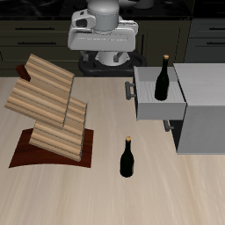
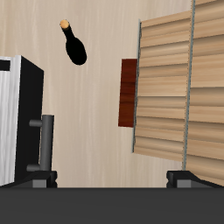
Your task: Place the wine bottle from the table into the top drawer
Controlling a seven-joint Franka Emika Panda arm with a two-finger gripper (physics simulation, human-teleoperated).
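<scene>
Beige wood-grain table [image 1: 97, 189] carries everything we see, so start there. Next biggest, the grey cabinet [image 1: 204, 114] sits at one side with its top drawer [image 1: 151, 107] pulled out toward the middle, open side up, presumably so a bottle can drop in from above. One dark bottle [image 1: 163, 79] looks to be standing inside it. The slanted wooden rack [image 1: 48, 110] on its dark brown base [image 1: 25, 158] is well apart from the drawer, not in the way. Gripper [image 2: 112, 180] hangs high at the back over bare table, jaws spread, holding nothing. The wine bottle [image 1: 127, 158] we want stands upright near the front edge, between rack and cabinet, untouched, so the reach looks not yet begun.
</scene>
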